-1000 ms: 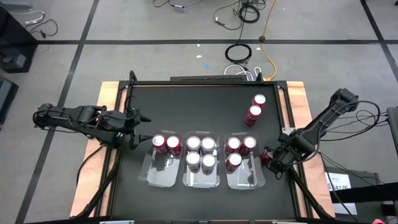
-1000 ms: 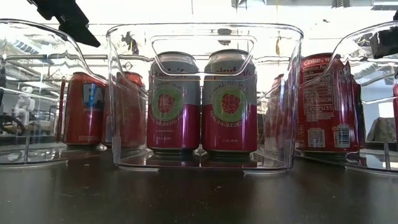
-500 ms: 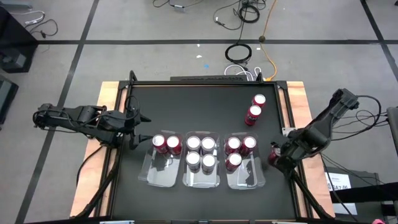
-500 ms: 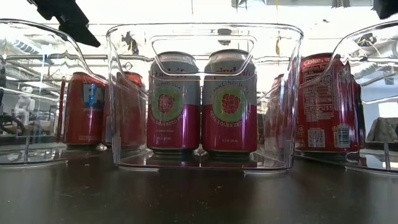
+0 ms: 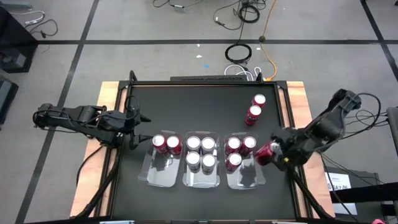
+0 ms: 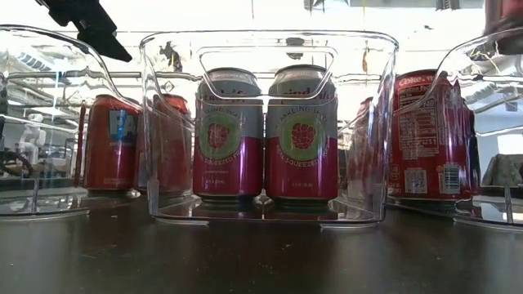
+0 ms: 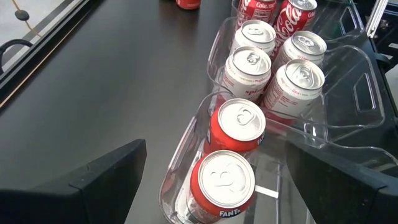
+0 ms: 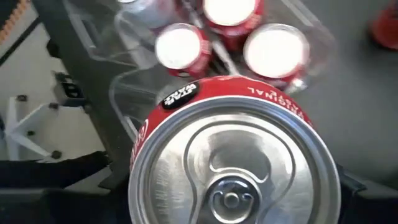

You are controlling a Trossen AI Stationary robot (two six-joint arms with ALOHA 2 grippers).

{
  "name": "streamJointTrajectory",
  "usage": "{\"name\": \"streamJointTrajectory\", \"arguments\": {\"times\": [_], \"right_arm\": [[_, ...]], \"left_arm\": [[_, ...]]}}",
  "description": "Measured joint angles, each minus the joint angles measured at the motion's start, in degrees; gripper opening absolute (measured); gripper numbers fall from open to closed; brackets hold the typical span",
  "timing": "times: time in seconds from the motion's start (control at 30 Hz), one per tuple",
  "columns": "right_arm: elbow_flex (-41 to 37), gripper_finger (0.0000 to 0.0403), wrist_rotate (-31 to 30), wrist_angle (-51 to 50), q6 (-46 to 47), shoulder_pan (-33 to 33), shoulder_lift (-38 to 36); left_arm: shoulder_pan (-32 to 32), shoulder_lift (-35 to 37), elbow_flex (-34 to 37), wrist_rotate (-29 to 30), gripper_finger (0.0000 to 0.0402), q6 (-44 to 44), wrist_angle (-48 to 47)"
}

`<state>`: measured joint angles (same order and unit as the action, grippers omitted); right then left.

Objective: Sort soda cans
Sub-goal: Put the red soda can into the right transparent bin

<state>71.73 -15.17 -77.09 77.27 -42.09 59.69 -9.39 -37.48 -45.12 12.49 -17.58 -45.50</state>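
Three clear trays hold upright cans: two red ones in the left tray [image 5: 160, 163], several silver-bodied ones [image 5: 201, 153] in the middle tray, three red ones [image 5: 239, 149] in the right tray. Two more red cans [image 5: 255, 108] stand on the far right of the table. My right gripper [image 5: 273, 153] is shut on a red can [image 5: 265, 153] by the right tray's right rim; its silver top [image 8: 233, 168] fills the right wrist view. My left gripper [image 5: 133, 133] waits open just left of the left tray, with the two red cans [image 7: 233, 155] ahead of it. My right gripper holds the red can by its body just below the top rim [image 8: 155, 124], pinched between the two fingers [image 8: 68, 177], one on each side. The can's top faces back toward the wrist. It is lifted clear of the table and tilted, its bottom end toward the right tray.
The black table top [image 5: 205, 106] is open on its far half apart from the two loose cans. The near ends of the left and right trays [image 5: 249, 177] hold no cans. Raised rails run along the table's edges [image 5: 287, 112].
My right gripper has risen from near the table's right edge and moved a little left toward the right tray, carrying the red can with it; the can now shows tilted beside the tray's rim. The left arm has stayed still.
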Motion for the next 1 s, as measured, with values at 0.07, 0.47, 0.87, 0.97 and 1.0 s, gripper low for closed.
{"name": "streamJointTrajectory", "arguments": {"times": [0.07, 0.47, 0.87, 0.97, 1.0], "right_arm": [[0.0, 0.0293, 0.1, 1.5, -2.2, 0.7, 2.6], [-0.1, 0.0293, 0.4, 3.6, -12.1, 5.8, 20.3], [-16.0, 0.0293, 3.4, 20.6, -13.0, 11.1, 16.4], [-18.6, 0.0293, 3.8, 22.0, -12.1, 11.9, 14.8], [-19.2, 0.0293, 4.3, 22.0, -12.2, 12.3, 14.6]], "left_arm": [[0.0, 0.0, 0.0, 0.0, 0.0388, 0.0, 0.0], [0.0, 0.0, 0.0, 0.0, 0.0388, 0.0, 0.0], [0.0, 0.0, 0.0, 0.0, 0.0388, 0.0, 0.0], [0.0, 0.0, 0.0, 0.0, 0.0388, 0.0, 0.0], [0.0, 0.0, 0.0, 0.0, 0.0388, 0.0, 0.0]]}}
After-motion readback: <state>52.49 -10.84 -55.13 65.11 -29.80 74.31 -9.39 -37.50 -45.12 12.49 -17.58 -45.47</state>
